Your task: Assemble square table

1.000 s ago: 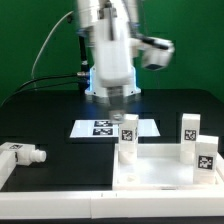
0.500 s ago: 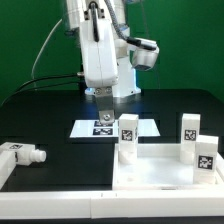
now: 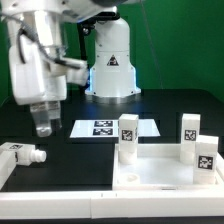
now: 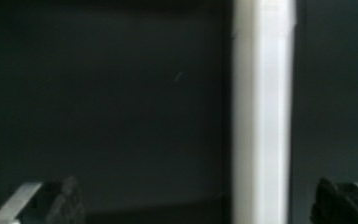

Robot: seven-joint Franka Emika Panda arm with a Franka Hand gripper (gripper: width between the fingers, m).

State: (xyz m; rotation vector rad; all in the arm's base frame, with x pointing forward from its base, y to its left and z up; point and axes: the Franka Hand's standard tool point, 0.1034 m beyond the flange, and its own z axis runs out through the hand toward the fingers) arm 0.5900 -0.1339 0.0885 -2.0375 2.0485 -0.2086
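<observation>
The white square tabletop (image 3: pixel 150 175) lies at the front of the exterior view's right. Three white tagged legs stand upright in its corners: one (image 3: pixel 128 136) at its left and two (image 3: pixel 190 131) (image 3: pixel 206 156) at its right. A fourth leg (image 3: pixel 22 155) lies on its side on the black table at the exterior view's left. My gripper (image 3: pixel 42 124) hangs open and empty above the table, a little behind and to the right of that loose leg. In the wrist view my gripper (image 4: pixel 197 205) shows both dark fingertips (image 4: pixel 44 204) wide apart over the dark table.
The marker board (image 3: pixel 113 128) lies flat in the middle of the table, in front of the arm's base (image 3: pixel 112 75). A long white bar (image 4: pixel 261 110) runs across the wrist view below the gripper. A white border piece (image 3: pixel 5 172) lies at the exterior view's front left edge.
The arm has swung from above the marker board to the exterior view's left, toward the lying leg. The jaws stayed open and the parts have not moved.
</observation>
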